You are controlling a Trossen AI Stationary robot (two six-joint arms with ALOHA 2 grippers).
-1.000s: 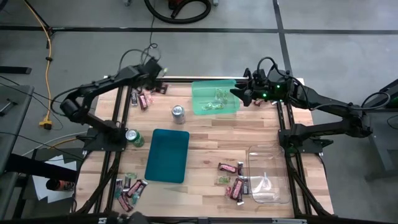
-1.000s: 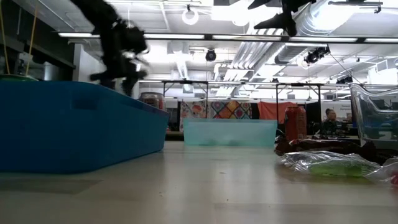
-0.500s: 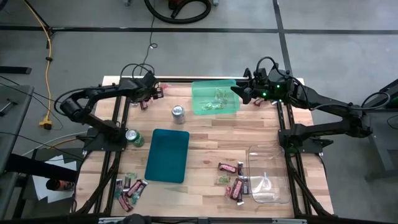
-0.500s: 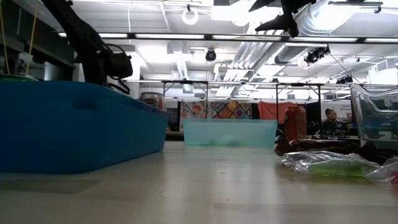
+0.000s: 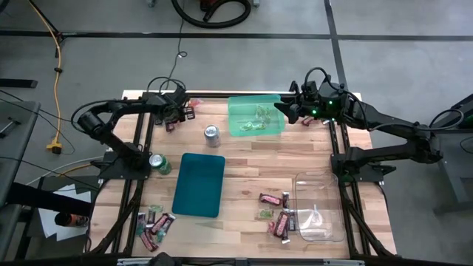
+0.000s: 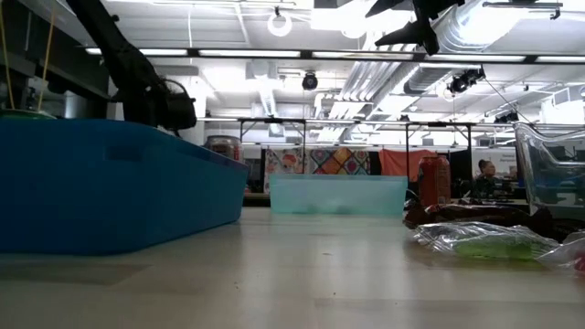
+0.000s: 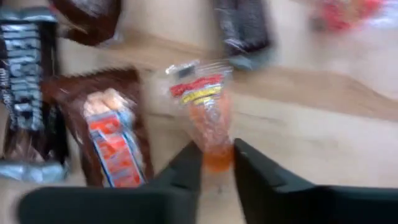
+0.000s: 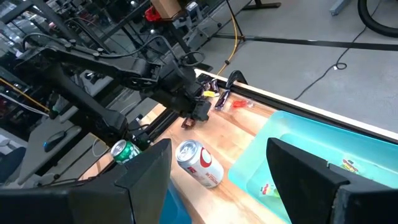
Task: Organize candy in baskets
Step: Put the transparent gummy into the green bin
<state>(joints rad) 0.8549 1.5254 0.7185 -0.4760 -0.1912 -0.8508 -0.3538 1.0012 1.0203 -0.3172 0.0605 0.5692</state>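
Note:
My left gripper (image 7: 217, 167) is down in the candy pile (image 5: 181, 112) at the table's far left, shut on a small orange-red sweet in clear wrap (image 7: 208, 118). Dark brown mini bars (image 7: 115, 134) lie on the wood beside it. My right gripper (image 5: 284, 111) hangs open above the right end of the light green basket (image 5: 256, 116), which holds a few green pieces. The dark teal basket (image 5: 199, 185) sits mid-table and the clear basket (image 5: 319, 207) at the near right. In the low view the teal basket (image 6: 110, 183) hides my left gripper. My left gripper pinches the orange-red sweet between its two fingers (image 7: 186, 169), at one end of the sweet's body (image 7: 214, 154). The fingers come steeply from above. The sweet lies flat on the table, its other end and crimped wrapper tip (image 7: 196, 71) sticking out beyond the fingertips.
A silver soda can (image 5: 212, 133) stands left of the green basket, and a green can (image 5: 157, 162) at the left edge. More candy lies at the near left (image 5: 154, 222) and beside the clear basket (image 5: 277, 210). Bare wood shows mid-table.
My left gripper has come down from above the far-left corner onto the candy pile there, rolling its wrist as it sank. My right arm has kept still.

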